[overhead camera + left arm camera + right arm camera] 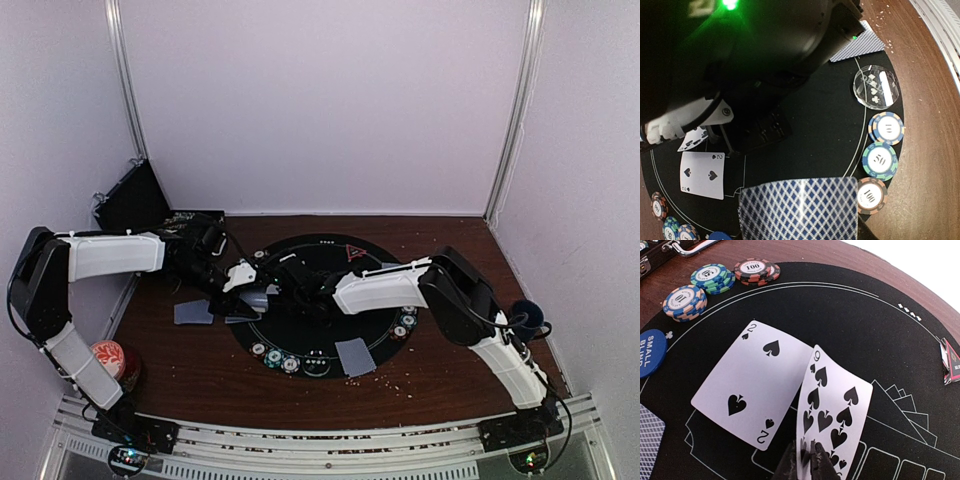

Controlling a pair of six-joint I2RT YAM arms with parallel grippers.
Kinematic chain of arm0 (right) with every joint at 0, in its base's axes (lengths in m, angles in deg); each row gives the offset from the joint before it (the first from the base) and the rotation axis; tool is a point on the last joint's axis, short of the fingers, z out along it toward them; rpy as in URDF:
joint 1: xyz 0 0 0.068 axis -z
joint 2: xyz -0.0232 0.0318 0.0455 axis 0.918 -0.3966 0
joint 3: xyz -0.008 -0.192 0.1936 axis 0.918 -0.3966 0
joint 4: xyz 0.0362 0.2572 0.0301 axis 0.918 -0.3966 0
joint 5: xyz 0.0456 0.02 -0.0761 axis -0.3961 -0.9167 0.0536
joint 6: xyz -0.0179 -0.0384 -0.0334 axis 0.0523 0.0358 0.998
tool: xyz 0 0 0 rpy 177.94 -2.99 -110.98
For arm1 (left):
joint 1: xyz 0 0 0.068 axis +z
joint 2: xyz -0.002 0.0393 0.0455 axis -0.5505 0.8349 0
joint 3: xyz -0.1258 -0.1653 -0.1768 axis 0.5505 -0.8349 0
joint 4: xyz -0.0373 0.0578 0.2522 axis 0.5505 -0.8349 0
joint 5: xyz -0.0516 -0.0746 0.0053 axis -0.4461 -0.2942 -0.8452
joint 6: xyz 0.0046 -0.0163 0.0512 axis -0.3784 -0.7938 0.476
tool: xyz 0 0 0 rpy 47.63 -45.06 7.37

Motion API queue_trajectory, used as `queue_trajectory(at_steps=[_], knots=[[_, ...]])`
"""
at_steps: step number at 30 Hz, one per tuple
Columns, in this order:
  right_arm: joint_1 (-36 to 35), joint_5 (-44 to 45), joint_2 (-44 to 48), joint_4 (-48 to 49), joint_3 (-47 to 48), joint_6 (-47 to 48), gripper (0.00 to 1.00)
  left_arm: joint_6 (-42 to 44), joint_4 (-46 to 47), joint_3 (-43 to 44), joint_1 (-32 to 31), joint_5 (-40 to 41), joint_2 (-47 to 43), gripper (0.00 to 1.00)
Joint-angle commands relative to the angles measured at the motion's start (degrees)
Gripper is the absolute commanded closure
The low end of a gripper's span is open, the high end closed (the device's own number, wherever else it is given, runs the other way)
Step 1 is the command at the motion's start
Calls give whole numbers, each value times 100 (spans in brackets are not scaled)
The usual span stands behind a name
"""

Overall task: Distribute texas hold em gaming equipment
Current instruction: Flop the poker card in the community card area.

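from above, the left claw [243, 278] hangs over the black mat [330, 250]. its wrist view shows only a blue-backed card [799, 210] where fingers would be — the grip i cannot tell. in the right wrist view the right claw [805, 462] is closed tight on the near end of the nine of spades [835, 405] — long side running away from it, overlapping the two of spades [752, 382] on its left.

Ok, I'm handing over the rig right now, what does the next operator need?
Right fingers: shut on the nine of spades, its edge over the face-up two of spades on the mat.
Left fingers: seem to hold a face-down card, grip hidden.
Done: chip stacks, small blind button, red triangle marker at the mat's rim.
Left: lay the nine, deal the held card.
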Motion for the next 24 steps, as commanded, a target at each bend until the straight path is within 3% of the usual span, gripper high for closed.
queue_trajectory(at_steps=[1, 24], knots=[[-39, -104, -144, 10, 115, 30, 90, -33, 146, 57, 48, -104, -7, 58], [-38, -95, 90, -22, 10, 21, 75, -33, 152, 66, 46, -94, 28, 58]])
